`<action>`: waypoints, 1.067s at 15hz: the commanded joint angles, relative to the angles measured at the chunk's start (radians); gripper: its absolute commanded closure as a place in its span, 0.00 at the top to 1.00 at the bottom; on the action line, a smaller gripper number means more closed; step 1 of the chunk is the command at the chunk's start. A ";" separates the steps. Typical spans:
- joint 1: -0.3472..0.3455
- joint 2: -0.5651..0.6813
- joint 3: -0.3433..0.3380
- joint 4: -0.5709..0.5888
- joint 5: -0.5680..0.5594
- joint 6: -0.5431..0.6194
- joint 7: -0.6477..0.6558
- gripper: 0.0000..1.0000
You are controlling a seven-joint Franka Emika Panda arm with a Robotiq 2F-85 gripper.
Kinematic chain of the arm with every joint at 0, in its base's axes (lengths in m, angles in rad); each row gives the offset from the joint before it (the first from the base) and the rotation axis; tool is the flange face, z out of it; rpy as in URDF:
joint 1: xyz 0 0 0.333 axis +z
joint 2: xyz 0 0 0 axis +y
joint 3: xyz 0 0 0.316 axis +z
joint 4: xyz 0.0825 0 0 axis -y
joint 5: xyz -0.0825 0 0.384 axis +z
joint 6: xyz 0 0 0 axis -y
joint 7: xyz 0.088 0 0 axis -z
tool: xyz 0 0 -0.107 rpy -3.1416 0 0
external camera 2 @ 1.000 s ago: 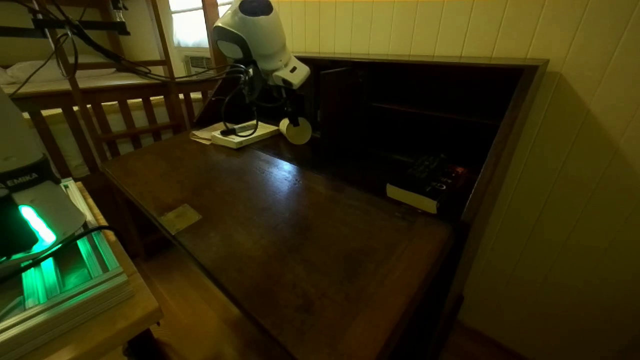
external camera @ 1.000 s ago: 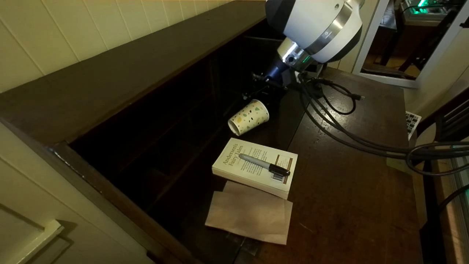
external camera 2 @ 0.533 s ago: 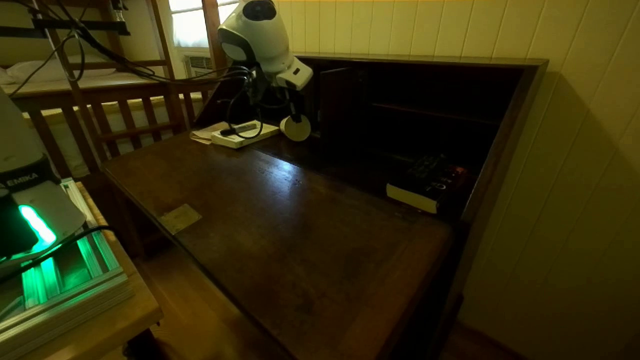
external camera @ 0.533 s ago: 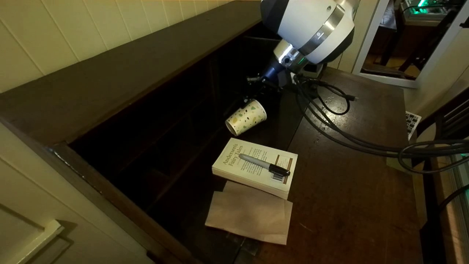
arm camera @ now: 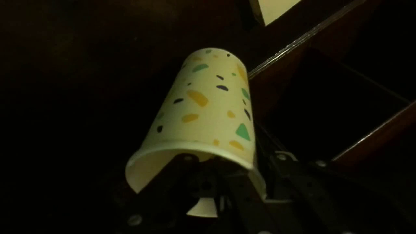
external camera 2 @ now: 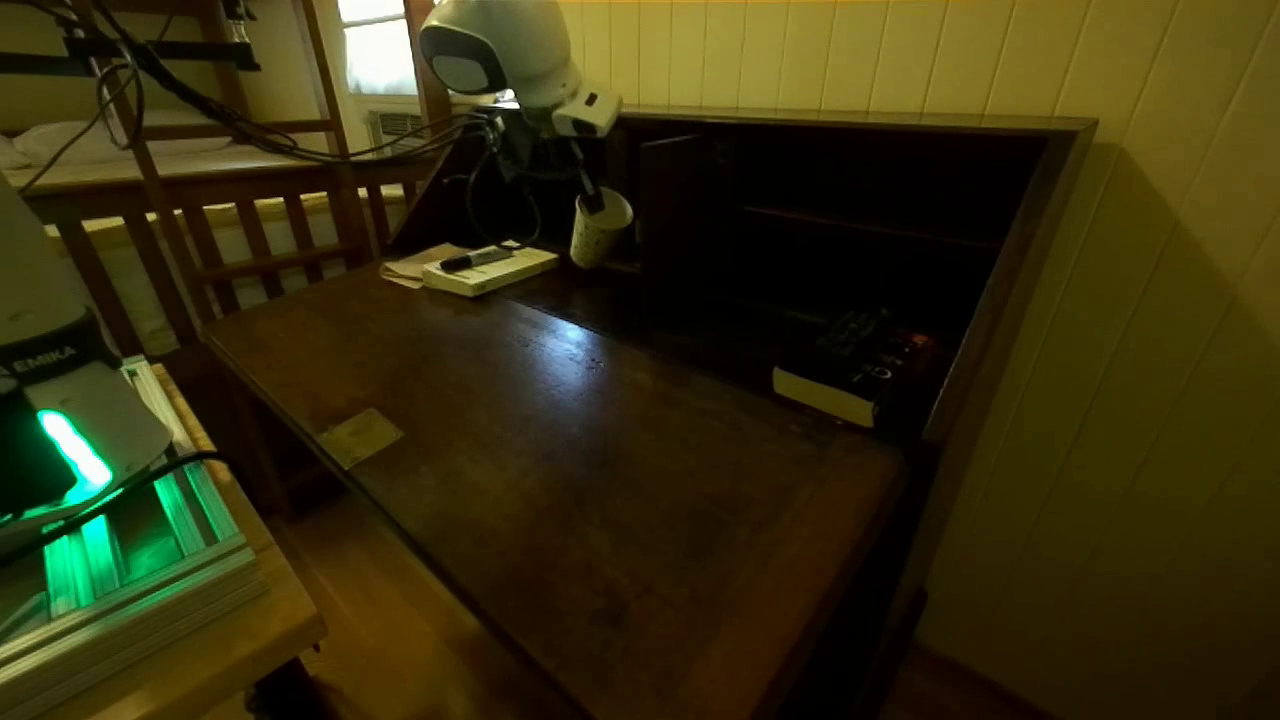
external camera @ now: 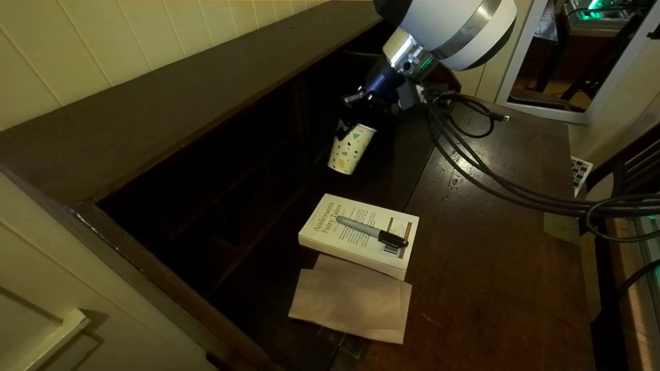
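A pale paper cup [arm camera: 208, 107] with green, yellow and dark flecks hangs from my gripper [arm camera: 255, 169], which is shut on its side wall. One finger goes into the cup's mouth; the other lies along the outside. The cup's walls hide the tip of the inner finger. In both exterior views the cup [external camera: 352, 149] is held tilted, its mouth towards the gripper, and seems clear of the desk surface. The dark fingers are hard to make out against the dark shelves in an exterior view [external camera 2: 592, 200].
Close by lie a white book [external camera: 330, 242] with a grey marker [external camera: 368, 230] on top and brown paper [external camera: 350, 304]. Dark shelves [external camera: 247, 170] line the desk's back. A thick black book [external camera 2: 850, 370] lies at their far end. Loose cables [external camera: 490, 180] trail from the arm.
My gripper has closed on the cup's wall. The cup, earlier lying more on its side and lower, has risen and swung more upright along with the arm. Book, marker and paper have stayed put.
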 commanded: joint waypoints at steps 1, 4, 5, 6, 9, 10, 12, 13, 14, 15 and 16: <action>0.018 -0.069 -0.016 -0.067 -0.122 -0.033 0.008 0.01; 0.038 -0.105 -0.033 -0.116 -0.282 -0.063 0.031 0.01; 0.046 -0.121 -0.040 -0.137 -0.343 -0.076 0.042 0.01; 0.053 -0.133 -0.045 -0.150 -0.394 -0.087 0.046 0.01; 0.071 -0.166 -0.048 -0.192 -0.531 -0.095 0.050 0.01; 0.075 -0.180 -0.047 -0.207 -0.569 -0.097 0.053 0.01; 0.088 -0.212 -0.052 -0.245 -0.663 -0.082 0.072 0.01; 0.097 -0.238 -0.060 -0.275 -0.738 -0.073 0.091 0.01; 0.098 -0.264 -0.052 -0.294 -0.758 -0.084 0.100 0.01; 0.104 -0.286 -0.055 -0.316 -0.809 -0.075 0.142 0.01; 0.122 -0.299 -0.073 -0.337 -0.877 -0.050 0.215 0.01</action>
